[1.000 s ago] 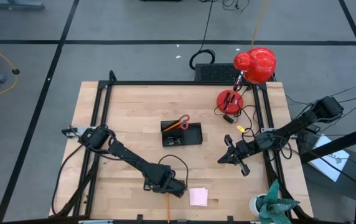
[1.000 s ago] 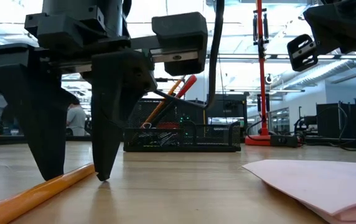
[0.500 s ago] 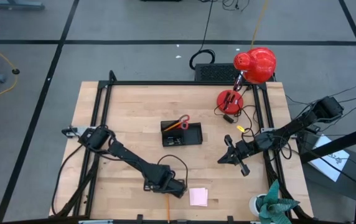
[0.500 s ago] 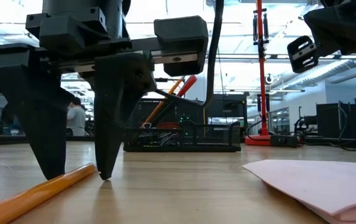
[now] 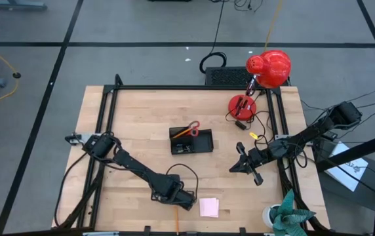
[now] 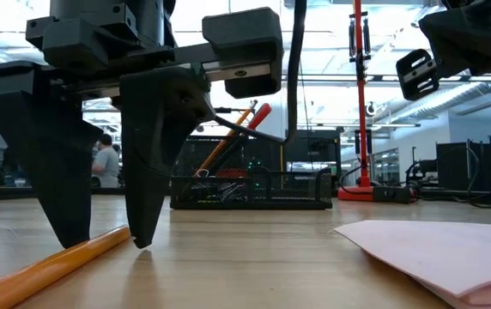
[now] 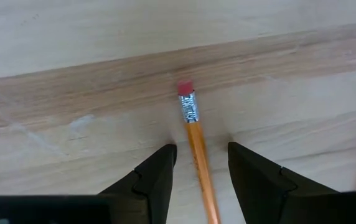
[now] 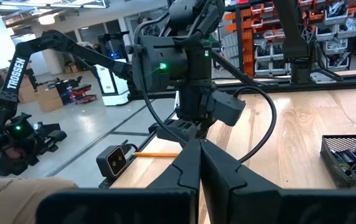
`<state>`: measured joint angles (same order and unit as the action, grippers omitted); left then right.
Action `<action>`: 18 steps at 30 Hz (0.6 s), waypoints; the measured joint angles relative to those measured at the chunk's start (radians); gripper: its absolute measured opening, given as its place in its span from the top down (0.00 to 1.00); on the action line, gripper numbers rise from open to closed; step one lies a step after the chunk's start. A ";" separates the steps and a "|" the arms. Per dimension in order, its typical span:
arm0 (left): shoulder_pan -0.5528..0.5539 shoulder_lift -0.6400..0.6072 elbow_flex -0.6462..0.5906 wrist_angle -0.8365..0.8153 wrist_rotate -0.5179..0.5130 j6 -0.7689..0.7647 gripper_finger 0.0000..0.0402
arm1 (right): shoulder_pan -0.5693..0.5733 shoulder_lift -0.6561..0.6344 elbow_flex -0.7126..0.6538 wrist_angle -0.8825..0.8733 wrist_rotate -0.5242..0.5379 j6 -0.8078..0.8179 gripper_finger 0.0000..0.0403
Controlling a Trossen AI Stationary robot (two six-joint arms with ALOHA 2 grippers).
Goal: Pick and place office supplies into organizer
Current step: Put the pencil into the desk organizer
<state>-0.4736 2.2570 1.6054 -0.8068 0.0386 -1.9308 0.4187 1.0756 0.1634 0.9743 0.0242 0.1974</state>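
Observation:
An orange pencil (image 7: 198, 158) lies flat on the wood near the table's front edge, its pink eraser end (image 7: 185, 87) pointing away from the wrist. My left gripper (image 7: 201, 152) points straight down over it, open. One finger stands on each side of the shaft, and a gap shows on both sides. In the low view the fingertips (image 6: 142, 236) come down to the tabletop beside the pencil (image 6: 48, 270). The black organizer (image 5: 191, 141) stands mid-table with red-handled scissors (image 5: 193, 126) upright in it. My right gripper (image 5: 235, 167) waits shut above the table's right side.
A pale pink sticky-note pad (image 5: 208, 207) lies just right of my left gripper. A small yellow piece (image 5: 254, 136) lies right of the organizer. The red lamp (image 5: 269, 69) with its round base (image 5: 242, 105) stands far right. A green plant (image 5: 286, 219) stands at the near right corner.

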 joint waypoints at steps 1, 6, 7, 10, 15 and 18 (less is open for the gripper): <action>0.001 0.000 0.000 -0.001 0.003 0.008 0.59 | 0.000 0.000 0.000 0.000 0.000 0.000 0.99; 0.002 0.000 0.000 -0.006 0.008 0.018 0.65 | 0.000 0.000 0.000 0.000 0.000 0.000 0.99; 0.002 0.000 0.000 -0.009 0.008 0.018 0.68 | 0.000 0.000 0.000 0.000 0.000 0.000 0.99; 0.006 0.000 0.000 -0.019 0.010 0.020 0.76 | 0.000 0.000 0.000 0.000 0.000 0.000 0.99; 0.025 0.002 0.000 -0.026 0.031 0.053 0.85 | 0.000 0.000 0.000 0.000 0.000 0.000 0.99; 0.036 0.002 0.000 -0.048 0.041 0.067 0.86 | 0.000 0.000 0.000 0.000 0.000 0.000 0.99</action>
<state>-0.4376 2.2589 1.6054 -0.8550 0.0791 -1.8639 0.4188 1.0756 0.1635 0.9741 0.0246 0.1974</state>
